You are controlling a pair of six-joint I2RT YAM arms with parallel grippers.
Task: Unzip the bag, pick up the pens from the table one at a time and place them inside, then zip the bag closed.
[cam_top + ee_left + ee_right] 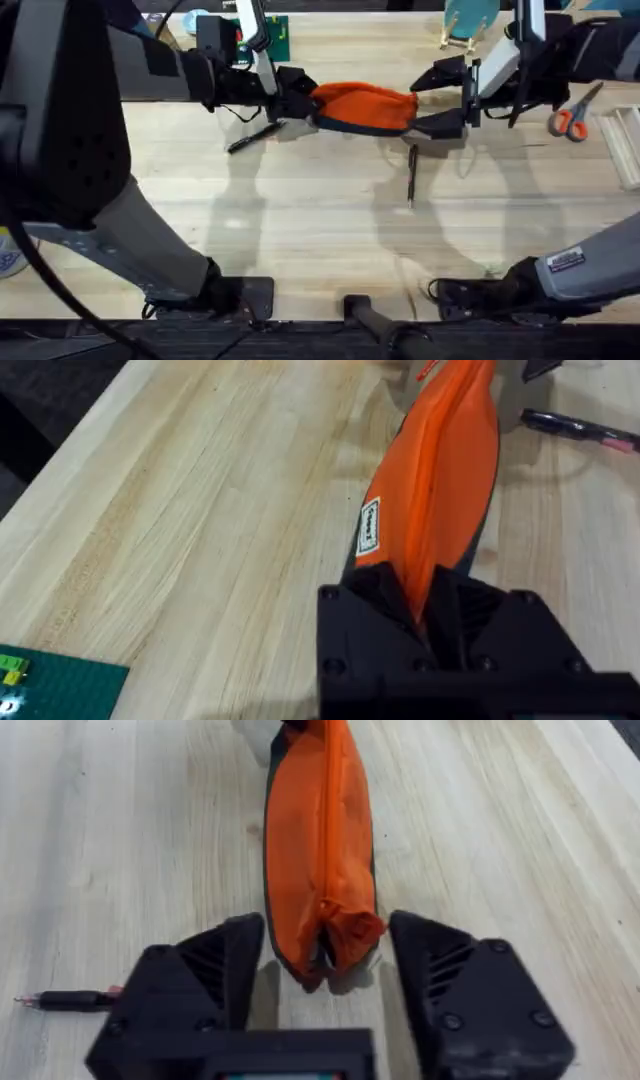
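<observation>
The bag is held up over the far middle of the bench, long side going left to right. It is orange on top with a dark strip along its near edge.

The left gripper is at the bag's left end. In the left wrist view its black fingers are pressed together, pinching the orange cloth of the bag. That view also shows a small white label on the bag's side.

The right gripper is at the bag's right end. In the right wrist view its 2 fingers are spread wide, 1 on each side of the bag's bunched end, and not squeezing it. The zipper line runs along the top of the bag there. I cannot tell if it is open, or if anything is inside.

1 pen lies slanted on the bench just near the bag's left end. The other pen lies near the bag's right end, pointing toward the near side.

Orange-handled scissors lie at the far right.
</observation>
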